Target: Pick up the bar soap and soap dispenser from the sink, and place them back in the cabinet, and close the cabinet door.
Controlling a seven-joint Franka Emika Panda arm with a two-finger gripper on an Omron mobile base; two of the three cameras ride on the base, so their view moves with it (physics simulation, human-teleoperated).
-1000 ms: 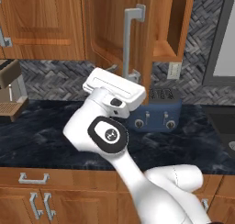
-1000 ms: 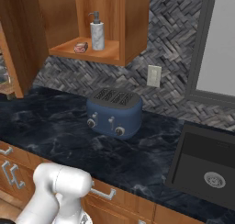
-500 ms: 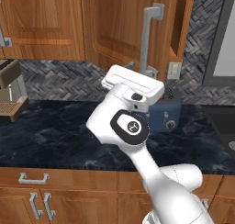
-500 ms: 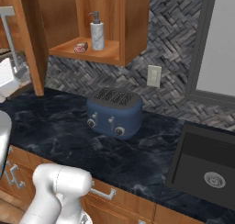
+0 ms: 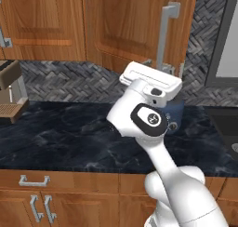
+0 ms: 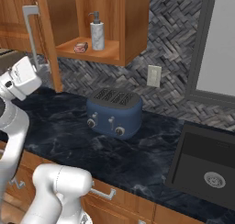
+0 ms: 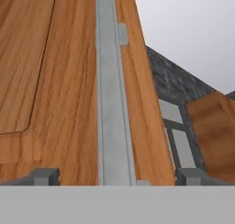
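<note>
Claw [image 7: 114, 176] tips half-cropped below door handle [image 7: 112, 94].

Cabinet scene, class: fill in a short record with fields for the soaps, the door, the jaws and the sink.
bar soap: on the cabinet shelf, left of the soap dispenser
cabinet door: partly open
handle: vertical silver bar, straight ahead of the gripper
jaws: open, one fingertip either side of the handle
sink: no soap visible in it

Bar soap [image 6: 81, 47] on cabinet [image 6: 133, 30] shelf; cabinet door [image 5: 139, 28] ajar; black sink [image 6: 206, 165]
</note>
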